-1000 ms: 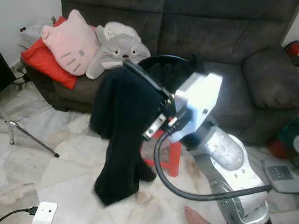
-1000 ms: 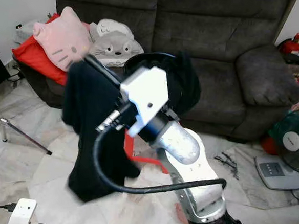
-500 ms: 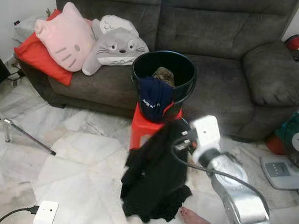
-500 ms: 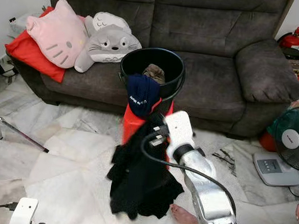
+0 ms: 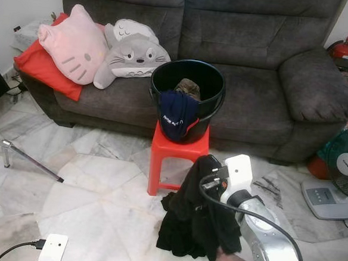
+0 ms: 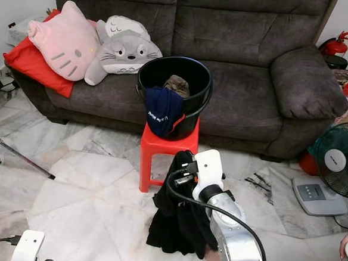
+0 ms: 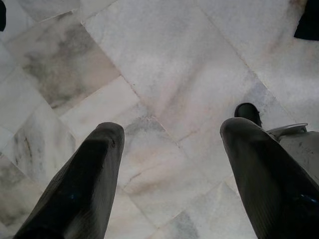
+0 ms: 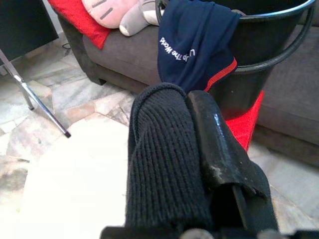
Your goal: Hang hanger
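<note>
Black bucket (image 5: pixel 187 101) on red stool (image 5: pixel 179 153) — sofa (image 5: pixel 257 47) behind.

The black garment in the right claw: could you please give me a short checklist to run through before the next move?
1. Right claw shut on the black garment: ok, knit fabric is draped over one finger.
2. Garment off the floor: cannot tell, its lower edge hangs near the marble floor.
3. Hanger in view: not ok, none can be made out.
4. Path around the red stool and black bucket: not ok, both stand close behind the garment.
5. Left claw free: ok, open over bare floor.
6. Navy shirt secure: cannot tell, it hangs over the bucket rim.
</note>
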### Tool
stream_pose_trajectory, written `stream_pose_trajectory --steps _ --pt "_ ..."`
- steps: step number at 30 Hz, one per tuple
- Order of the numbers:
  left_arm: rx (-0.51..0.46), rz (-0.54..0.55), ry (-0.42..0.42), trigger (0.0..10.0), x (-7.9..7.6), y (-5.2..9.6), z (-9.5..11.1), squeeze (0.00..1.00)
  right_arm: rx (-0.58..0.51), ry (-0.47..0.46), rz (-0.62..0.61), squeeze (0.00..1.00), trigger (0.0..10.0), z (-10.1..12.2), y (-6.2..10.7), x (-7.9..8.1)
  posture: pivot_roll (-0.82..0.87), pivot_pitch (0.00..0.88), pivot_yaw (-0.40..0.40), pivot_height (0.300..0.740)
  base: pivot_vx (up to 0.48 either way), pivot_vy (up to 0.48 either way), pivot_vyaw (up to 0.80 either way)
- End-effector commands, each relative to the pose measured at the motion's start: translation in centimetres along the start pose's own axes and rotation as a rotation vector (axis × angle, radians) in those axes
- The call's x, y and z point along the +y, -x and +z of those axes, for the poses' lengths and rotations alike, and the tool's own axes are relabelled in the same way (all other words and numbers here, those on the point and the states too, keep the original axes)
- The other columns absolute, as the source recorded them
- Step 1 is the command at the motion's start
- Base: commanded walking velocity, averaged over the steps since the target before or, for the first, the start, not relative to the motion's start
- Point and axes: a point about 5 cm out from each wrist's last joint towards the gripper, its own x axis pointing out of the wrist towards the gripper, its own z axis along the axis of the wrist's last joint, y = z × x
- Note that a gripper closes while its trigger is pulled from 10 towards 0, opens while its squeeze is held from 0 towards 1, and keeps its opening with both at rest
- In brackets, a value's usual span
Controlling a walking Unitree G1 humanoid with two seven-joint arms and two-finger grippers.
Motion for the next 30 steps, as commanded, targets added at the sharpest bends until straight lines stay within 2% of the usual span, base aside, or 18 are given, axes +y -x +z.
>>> stream_pose_trajectory --steps 1,6,16,30 --pt "0.01 0.011 -0.015 10.0 0.35 0.07 -0.3 0.0 -0.025 -0.015 -0.017 0.0 10.0 0.01 0.04 0.01 -0.13 0.067 0.055 0.74 0.0 0.0 0.0" --pt "0.01 0.012 -0.016 10.0 0.37 0.07 -0.29 0.0 -0.014 -0.016 -0.058 0.0 10.0 -0.51 0.11 -0.18 -0.12 0.07 0.053 0.74 0.0 0.0 0.0" --pt "0.011 0.011 -0.018 10.0 0.42 0.08 -0.33 0.0 -0.057 -0.006 -0.067 0.0 10.0 0.01 -0.02 -0.09 -0.12 0.067 0.052 0.74 0.0 0.0 0.0" --pt "0.011 0.01 -0.021 10.0 0.44 0.1 -0.39 0.0 -0.076 0.025 -0.08 0.0 10.0 0.08 -0.27 -0.09 -0.12 0.054 0.052 0.74 0.0 0.0 0.72"
